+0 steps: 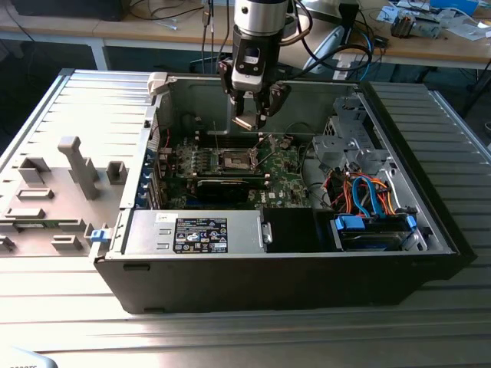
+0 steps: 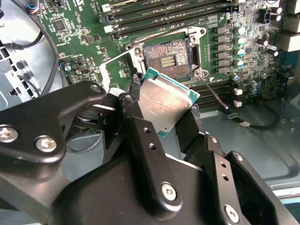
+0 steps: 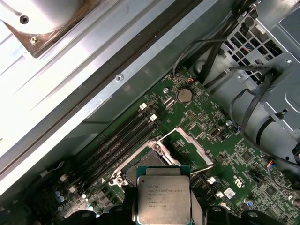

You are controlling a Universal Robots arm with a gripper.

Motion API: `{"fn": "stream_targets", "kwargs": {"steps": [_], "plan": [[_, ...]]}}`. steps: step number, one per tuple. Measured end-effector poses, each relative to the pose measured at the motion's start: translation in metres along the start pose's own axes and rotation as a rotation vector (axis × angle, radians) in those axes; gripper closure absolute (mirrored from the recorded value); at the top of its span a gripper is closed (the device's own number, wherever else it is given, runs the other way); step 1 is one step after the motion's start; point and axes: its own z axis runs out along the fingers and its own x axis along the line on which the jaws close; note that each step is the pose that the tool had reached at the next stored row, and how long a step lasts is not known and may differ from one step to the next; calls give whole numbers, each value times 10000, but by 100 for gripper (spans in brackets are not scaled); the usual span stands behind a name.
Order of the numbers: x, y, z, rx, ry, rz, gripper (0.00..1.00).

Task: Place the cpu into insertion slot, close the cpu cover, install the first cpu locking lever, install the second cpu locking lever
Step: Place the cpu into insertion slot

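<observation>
Over the open socket: I hold the cpu (image 2: 166,103) clear of the green board, not yet seated.
Gripper: my gripper (image 2: 165,101) is clamped on two opposite edges of the chip, and the chip's silvery top faces both wrist cameras.
Insertion slot: the insertion slot (image 2: 167,58) sits bare with its dark centre exposed. In the exterior view it lies at about 6 o'clock from the chip.
Cpu cover: the cpu cover (image 3: 200,150) is swung up and open, at roughly 2 o'clock from the socket in the exterior view.
Lever: one thin lever rod (image 2: 213,96) lies released beside the socket's rim.
Step in hand: the first, placing the chip. The cover is still open and one lever released.
What the placing calls for, as I judge it: bringing the chip level and square with the rim, since it hangs tilted in the second wrist view.
Hard to make out: the chip's underside and its orientation marks are hidden. I cannot tell its height above the socket. In the first wrist view the chip covers part of the socket.
</observation>
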Motion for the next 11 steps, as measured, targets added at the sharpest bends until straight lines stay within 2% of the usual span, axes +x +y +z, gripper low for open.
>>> {"fn": "stream_targets", "kwargs": {"steps": [11], "plan": [[0,0,2,-1,-1,88,46]]}}
